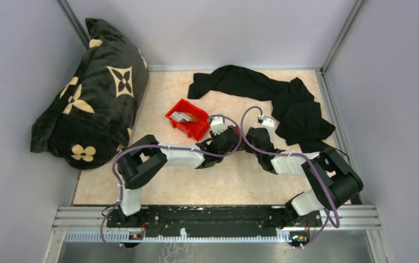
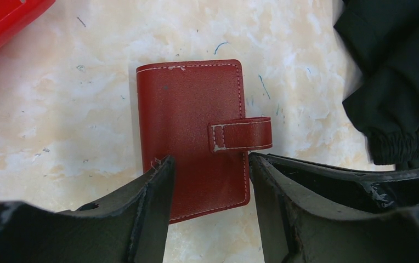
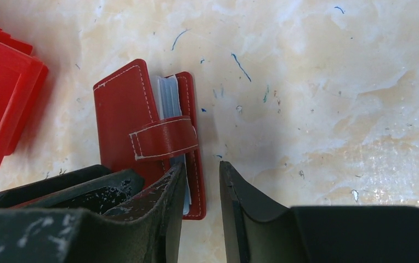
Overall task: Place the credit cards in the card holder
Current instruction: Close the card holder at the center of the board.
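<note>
while both arms meet over the middle of the tabletop [image 1: 213, 181], the top view hides the card holder [image 2: 188, 120] beneath the left gripper [image 1: 226, 139] and right gripper [image 1: 254, 137]. pale credit cards [image 1: 184, 115] sit in a red bin [image 1: 174, 121] just beyond, toward the far left corner. a black garment [image 1: 295, 109] fills the far right corner and a dark flower-patterned cushion [image 1: 86, 93] lines the left edge. open room lies toward the near edge.

left wrist view: the holder lies flat with its strap [image 2: 240, 134] fastened, and the left fingers are spread astride its near end. it may slide rather than open.

right wrist view: the right fingers are slightly parted, pinching nothing, one over the holder's strap-side edge. the crowded grippers could knock together.
</note>
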Controlling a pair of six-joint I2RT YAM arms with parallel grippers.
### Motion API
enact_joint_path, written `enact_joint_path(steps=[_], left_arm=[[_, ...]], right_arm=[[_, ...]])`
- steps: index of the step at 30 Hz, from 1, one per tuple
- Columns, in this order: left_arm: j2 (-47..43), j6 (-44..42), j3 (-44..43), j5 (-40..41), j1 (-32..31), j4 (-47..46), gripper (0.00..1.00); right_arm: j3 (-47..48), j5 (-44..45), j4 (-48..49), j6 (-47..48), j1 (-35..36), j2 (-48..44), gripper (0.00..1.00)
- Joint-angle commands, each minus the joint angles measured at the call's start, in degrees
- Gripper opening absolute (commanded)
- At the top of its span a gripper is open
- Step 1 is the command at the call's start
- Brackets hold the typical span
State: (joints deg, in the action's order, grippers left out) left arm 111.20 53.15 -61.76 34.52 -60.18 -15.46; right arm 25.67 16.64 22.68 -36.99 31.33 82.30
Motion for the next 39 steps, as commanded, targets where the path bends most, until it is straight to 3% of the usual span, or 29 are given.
enact_joint_path(steps=[1,27,39], left_arm=[[-1.4,0.4,0.9,0.4,-0.4,-1.0,0.60],[0.4,0.9,0.4,-0.1,-0.4,0.8,0.60],[4.9,1.0,-4.9,-1.1,-0.4,8.3,0.60]], right_arm=[[2.9,1.3,5.5,1.6,-0.4,0.8,0.31],[6.5,9.2,8.3,5.6,-1.3,6.4,0.31],[6.3,7.5,1.7,4.4,-1.5,-0.3,0.31]])
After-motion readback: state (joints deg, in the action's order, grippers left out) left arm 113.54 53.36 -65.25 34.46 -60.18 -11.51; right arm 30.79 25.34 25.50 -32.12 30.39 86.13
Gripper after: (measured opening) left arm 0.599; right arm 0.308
